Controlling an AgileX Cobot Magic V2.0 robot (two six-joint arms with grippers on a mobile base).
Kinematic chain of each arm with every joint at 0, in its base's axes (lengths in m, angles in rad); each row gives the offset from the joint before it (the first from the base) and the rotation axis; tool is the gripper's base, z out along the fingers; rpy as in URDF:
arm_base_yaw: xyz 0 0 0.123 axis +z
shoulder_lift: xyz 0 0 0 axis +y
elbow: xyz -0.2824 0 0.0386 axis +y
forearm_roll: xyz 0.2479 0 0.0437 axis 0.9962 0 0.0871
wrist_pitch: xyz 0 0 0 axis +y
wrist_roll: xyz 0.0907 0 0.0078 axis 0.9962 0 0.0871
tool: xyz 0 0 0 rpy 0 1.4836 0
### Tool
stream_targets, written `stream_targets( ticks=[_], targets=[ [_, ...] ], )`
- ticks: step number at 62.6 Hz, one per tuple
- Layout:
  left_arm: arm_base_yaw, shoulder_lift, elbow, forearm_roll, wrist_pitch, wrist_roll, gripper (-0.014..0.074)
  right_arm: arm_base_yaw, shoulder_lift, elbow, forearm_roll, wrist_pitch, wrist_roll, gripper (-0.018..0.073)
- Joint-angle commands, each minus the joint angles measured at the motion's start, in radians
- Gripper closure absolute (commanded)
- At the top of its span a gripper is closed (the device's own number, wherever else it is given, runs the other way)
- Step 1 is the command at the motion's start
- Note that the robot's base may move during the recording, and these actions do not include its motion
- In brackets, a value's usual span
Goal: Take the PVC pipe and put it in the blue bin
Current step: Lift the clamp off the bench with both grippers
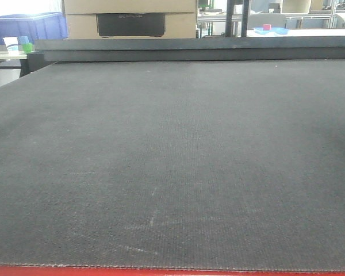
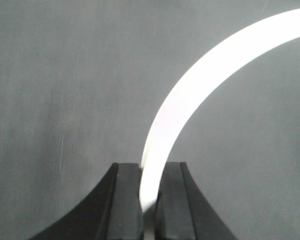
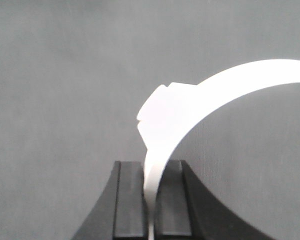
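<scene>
Pinching the PVC pipe [image 2: 190, 95], a white flat plastic arc, between the two black fingers [image 2: 127, 200] of the left gripper [image 2: 150, 172]. Pressing in on both faces of the strip, with no gap showing at either side. Curving up out of the jaws and sweeping away to the right edge of the left wrist view, in front of a dark grey felt table top [image 2: 65, 100]. Not being able to tell whether touching the felt or hanging clear of it.

Clamping PVC pipe [image 3: 230, 82] in the right gripper [image 3: 151, 170] too, its black fingers [image 3: 129, 200] squeezing the strip from both sides. Showing a small squared tab [image 3: 157, 107] just above the fingertips, then arching off to the right of the right wrist view. Not being able to tell whether gripping one and the same piece at two places or two separate arcs.

Looking across the felt in the front view and seeing a blue plastic bin [image 1: 26, 26] at the far back left, beyond the table's far edge and well apart from the near side. Seeing also a tan cardboard box [image 1: 129, 8] with a black panel [image 1: 130, 24] at the back centre, and a red strip [image 1: 172, 271] running along the table's near edge.
</scene>
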Motion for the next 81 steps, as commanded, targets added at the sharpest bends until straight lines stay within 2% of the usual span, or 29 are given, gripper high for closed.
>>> stream_targets(
  ticks=[1, 9, 20, 31, 43, 56, 66, 74, 81],
  targets=[
    [-0.006, -0.044, 0.025, 0.000, -0.100, -0.002, 0.0707, 0.000, -0.074, 0.074, -0.005, -0.129, -0.020, 0.0727],
    [-0.006, -0.114, 0.126, 0.020, -0.271, -0.002, 0.0707, 0.000, -0.193, 0.187, -0.005, -0.283, -0.020, 0.0727],
    [-0.006, -0.246, 0.297, 0.020, -0.469, -0.002, 0.0707, 0.000, -0.344, 0.308, -0.008, -0.373, -0.020, 0.0727],
    [-0.006, -0.326, 0.417, 0.028, -0.469, -0.002, 0.0707, 0.000, -0.466, 0.406, -0.008, -0.416, -0.020, 0.0727],
    [-0.006, -0.364, 0.449, 0.028, -0.439, -0.002, 0.0707, 0.000, -0.497, 0.418, -0.008, -0.427, -0.020, 0.0727],
    [-0.006, -0.362, 0.449, 0.028, -0.550, -0.002, 0.0707, 0.000, -0.497, 0.418, -0.008, -0.486, -0.020, 0.0727],
    [-0.006, -0.362, 0.449, 0.028, -0.565, -0.002, 0.0707, 0.000, -0.497, 0.418, -0.008, -0.460, -0.020, 0.0727],
    [-0.006, -0.362, 0.449, 0.028, -0.565, -0.002, 0.0707, 0.000, -0.497, 0.424, 0.007, -0.363, -0.020, 0.0727],
    [-0.006, -0.362, 0.449, 0.028, -0.565, -0.002, 0.0707, 0.000, -0.496, 0.431, 0.012, -0.335, -0.020, 0.0727]
  ],
)
